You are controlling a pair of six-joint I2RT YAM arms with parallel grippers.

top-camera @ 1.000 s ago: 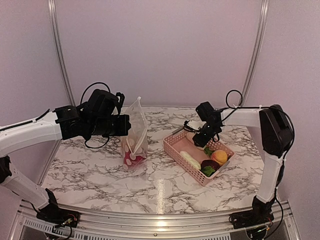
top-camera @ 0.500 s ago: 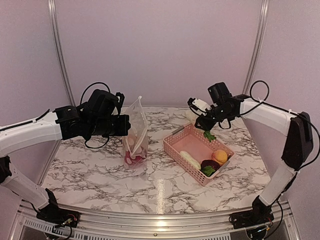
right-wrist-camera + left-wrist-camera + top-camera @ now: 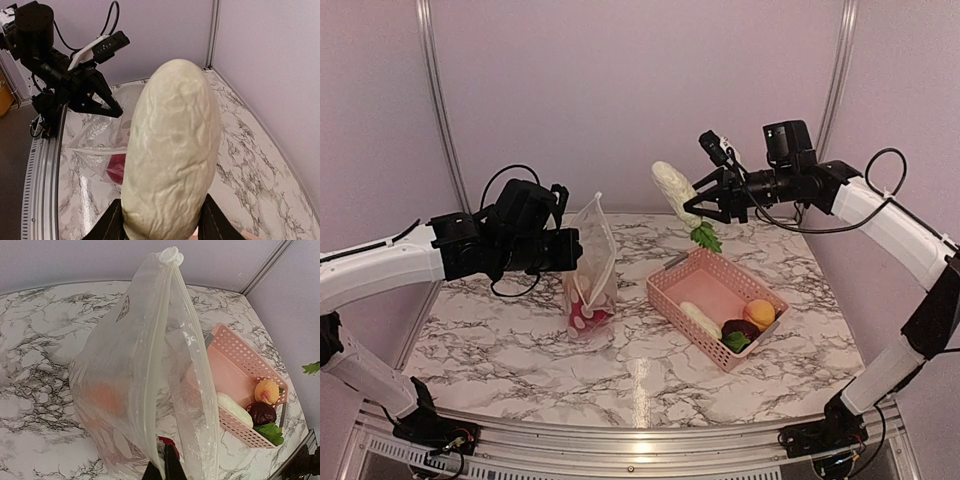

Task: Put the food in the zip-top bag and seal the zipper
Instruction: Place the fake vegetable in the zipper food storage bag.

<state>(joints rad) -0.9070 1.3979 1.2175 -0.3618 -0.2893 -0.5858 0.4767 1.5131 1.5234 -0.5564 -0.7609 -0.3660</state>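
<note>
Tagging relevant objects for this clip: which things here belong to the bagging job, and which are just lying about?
Job: zip-top bag held by left gripper; white leafy vegetable in right gripper; red piece inside bag; peach, purple piece, white piece, green leaf in pink basket.
Lying about: pink basket itself, merely their container; marble table.

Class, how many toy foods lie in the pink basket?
4: white oblong piece in the middle, peach round piece at the right corner, dark purple piece beside it, green leafy piece at the near corner. Others may be hidden.
</note>
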